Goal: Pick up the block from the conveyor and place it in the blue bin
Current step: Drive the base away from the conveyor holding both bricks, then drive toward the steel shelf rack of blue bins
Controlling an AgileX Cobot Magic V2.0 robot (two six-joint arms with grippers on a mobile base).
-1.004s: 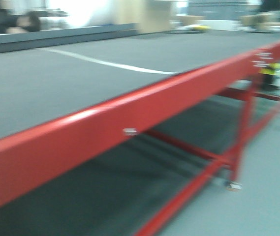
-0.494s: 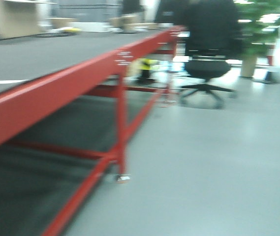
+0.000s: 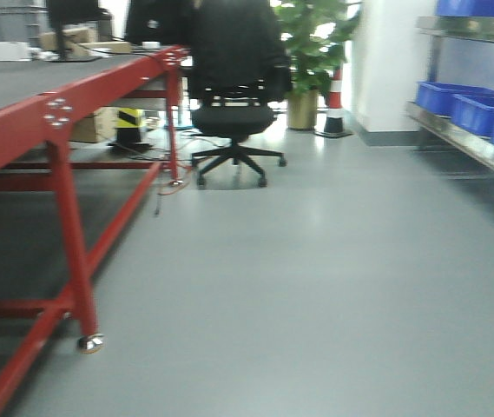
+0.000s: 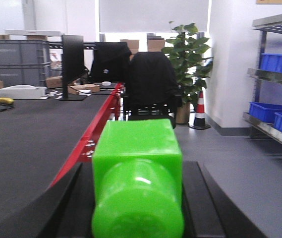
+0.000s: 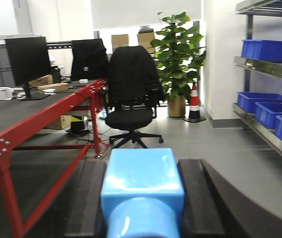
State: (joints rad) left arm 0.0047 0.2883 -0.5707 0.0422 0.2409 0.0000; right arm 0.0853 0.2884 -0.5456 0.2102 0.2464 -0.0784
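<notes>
Block (image 4: 137, 168) — in level left end effector (image 4: 138, 198)

The green block (image 4: 137, 168) runs off the bottom edge, as do the left fingers (image 4: 200, 203) pinching it, and it covers the seat and base of the office chair (image 4: 150, 84). The blue block (image 5: 143, 183) and the right fingers (image 5: 193, 198) clamping it are cropped the same way. In the front view (soft throughout) the conveyor (image 3: 99, 89) leaves at the left, the blue bins (image 3: 442, 94) at the right, and the chair's back at the top.
</notes>
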